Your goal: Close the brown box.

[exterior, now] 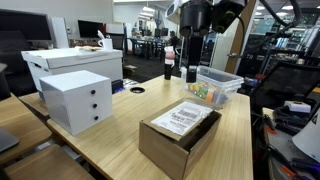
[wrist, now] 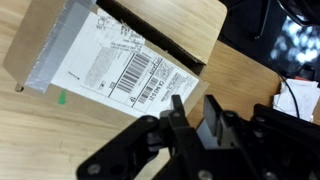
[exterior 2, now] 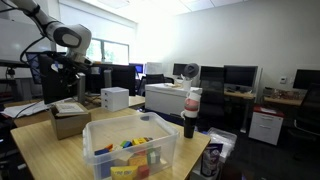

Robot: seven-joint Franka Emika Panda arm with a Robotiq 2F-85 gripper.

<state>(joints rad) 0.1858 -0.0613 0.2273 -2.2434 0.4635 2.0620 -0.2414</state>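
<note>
Three containers are sitting on the wooden bench point(exterior: 120, 125). The brown box point(exterior: 180, 135) is resting close to the bench edge nearest the camera in an exterior view, and toward the far edge in the opposing one point(exterior 2: 70, 120). Its large flap with the white printed label point(wrist: 120, 60) is lying across the top, tilting slightly, and in the wrist view a dark gap is showing along one side of that flap. The white three-drawer box point(exterior: 78, 100) is standing near a side edge of the bench, well apart from the brown box. The clear plastic bin point(exterior 2: 130, 150), with colourful pieces inside it, is occupying the corner opposite. A dark bottle point(exterior 2: 190, 112) is standing just beside the bin.

The gripper point(exterior: 190, 48) is hanging above the bench, well over the brown box and touching nothing. In the wrist view the gripper point(wrist: 193, 112) is looking down past the box's labelled end. Its fingers point(wrist: 213, 110) seem to be sitting close together around a narrow dark gap, but they are not pressing together.
</note>
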